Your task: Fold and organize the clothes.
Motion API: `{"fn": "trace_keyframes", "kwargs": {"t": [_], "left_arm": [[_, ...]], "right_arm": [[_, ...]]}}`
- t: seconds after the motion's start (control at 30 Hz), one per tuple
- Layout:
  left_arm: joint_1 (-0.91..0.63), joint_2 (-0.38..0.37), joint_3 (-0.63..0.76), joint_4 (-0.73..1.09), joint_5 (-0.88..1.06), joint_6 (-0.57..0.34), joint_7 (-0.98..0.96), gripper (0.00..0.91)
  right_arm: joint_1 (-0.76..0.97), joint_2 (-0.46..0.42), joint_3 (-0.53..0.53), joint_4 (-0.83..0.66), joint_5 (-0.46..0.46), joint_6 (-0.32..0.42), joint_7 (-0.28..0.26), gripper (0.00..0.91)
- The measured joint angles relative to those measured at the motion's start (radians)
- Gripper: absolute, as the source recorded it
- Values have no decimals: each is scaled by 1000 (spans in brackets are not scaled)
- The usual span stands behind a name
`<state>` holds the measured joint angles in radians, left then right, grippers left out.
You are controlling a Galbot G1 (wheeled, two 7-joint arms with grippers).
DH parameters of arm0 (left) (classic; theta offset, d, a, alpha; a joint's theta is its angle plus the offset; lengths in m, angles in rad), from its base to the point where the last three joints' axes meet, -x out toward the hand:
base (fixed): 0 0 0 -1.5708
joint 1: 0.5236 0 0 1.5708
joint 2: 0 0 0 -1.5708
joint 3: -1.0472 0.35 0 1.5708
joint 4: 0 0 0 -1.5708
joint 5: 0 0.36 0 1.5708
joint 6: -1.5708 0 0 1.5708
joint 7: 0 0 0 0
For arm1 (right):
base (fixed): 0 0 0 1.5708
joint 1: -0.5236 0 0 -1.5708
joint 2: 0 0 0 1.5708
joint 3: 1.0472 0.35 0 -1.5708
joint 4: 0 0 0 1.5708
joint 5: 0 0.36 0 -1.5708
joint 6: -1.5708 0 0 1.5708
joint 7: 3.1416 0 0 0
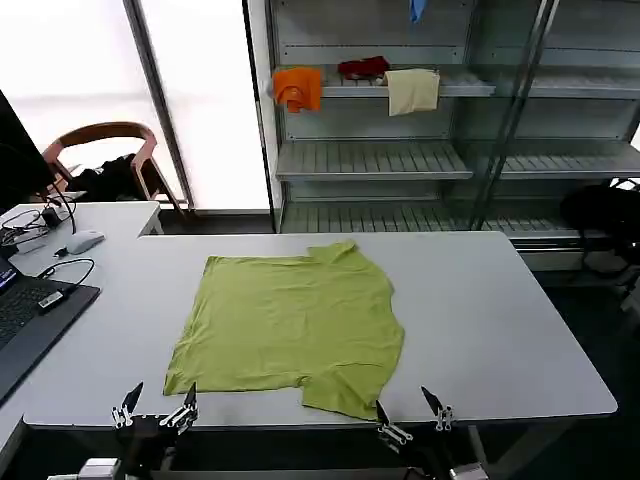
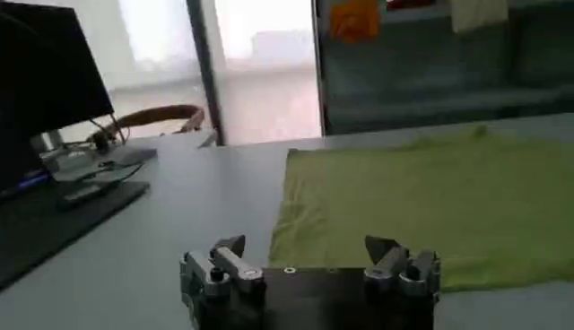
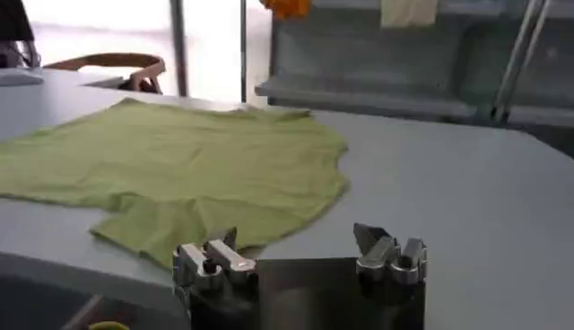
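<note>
Nearest, the left gripper (image 1: 155, 404) and right gripper (image 1: 410, 414) hang at the surface's (image 1: 500, 310) front edge, both spread wide and holding nothing. Just beyond them the T-shirt (image 1: 290, 325) lies flat, mid-surface. The left wrist view adds a dark monitor (image 2: 49, 85) beside the T-shirt. Farthest, behind the T-shirt, stands a shelf (image 1: 375, 90).

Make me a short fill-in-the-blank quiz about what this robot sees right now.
1. The T-shirt lies spread out flat on the ____.
2. The colour of the T-shirt is lime ____.
3. The left gripper and the right gripper both hover at the table's near edge with fingers ____.

Missing words: table; yellow-green; open
</note>
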<state>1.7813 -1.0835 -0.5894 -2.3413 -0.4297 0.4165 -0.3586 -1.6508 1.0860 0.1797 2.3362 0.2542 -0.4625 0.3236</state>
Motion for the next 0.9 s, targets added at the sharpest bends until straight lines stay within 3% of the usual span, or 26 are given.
{"fn": "trace_keyframes", "kwargs": {"t": [0.67, 0.8, 0.9], "left_arm": [[-152, 21, -40, 113, -186, 124, 34, 907], [-160, 21, -44, 143, -207, 126, 35, 856], [-162, 17, -41, 153, -219, 126, 36, 766]], "right_arm": [[35, 18, -43, -6, 2, -73, -6, 907], [39, 22, -48, -11, 3, -78, -6, 907], [40, 24, -52, -15, 6, -83, -4, 907]]}}
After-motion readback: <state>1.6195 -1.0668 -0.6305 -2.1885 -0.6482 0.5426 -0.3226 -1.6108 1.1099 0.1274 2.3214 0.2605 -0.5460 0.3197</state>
